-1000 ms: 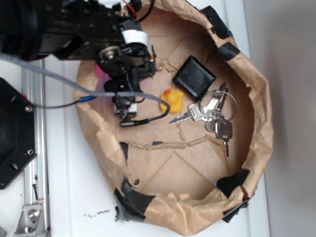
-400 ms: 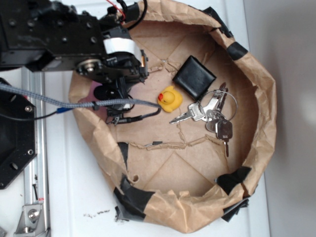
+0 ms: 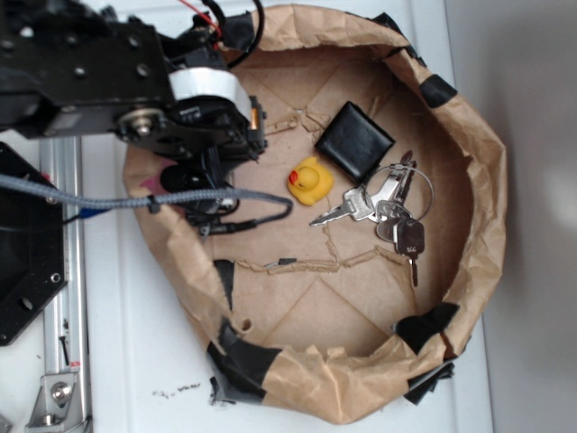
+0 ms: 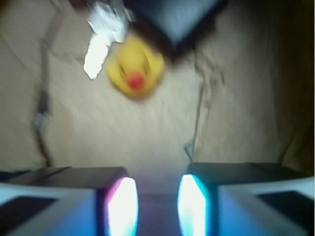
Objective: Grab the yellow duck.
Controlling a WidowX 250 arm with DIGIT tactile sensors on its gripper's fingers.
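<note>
While the gripper (image 4: 157,206) hangs with its two flat pads apart and nothing between them, the yellow duck (image 3: 311,179) sits free on the creased brown paper floor of a crumpled paper basket (image 3: 469,180) patched with black tape. Glossy and rounded, with an orange-red beak, the duck lies just beside a square black wallet (image 3: 354,141) and a bunch of metal keys (image 3: 388,212) on a wire ring. The wrist view is blurred, showing the duck (image 4: 135,67) ahead of the pads.

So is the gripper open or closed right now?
Open: the wrist view shows a clear gap at the gripper, nothing held, the duck ahead of it.
</note>
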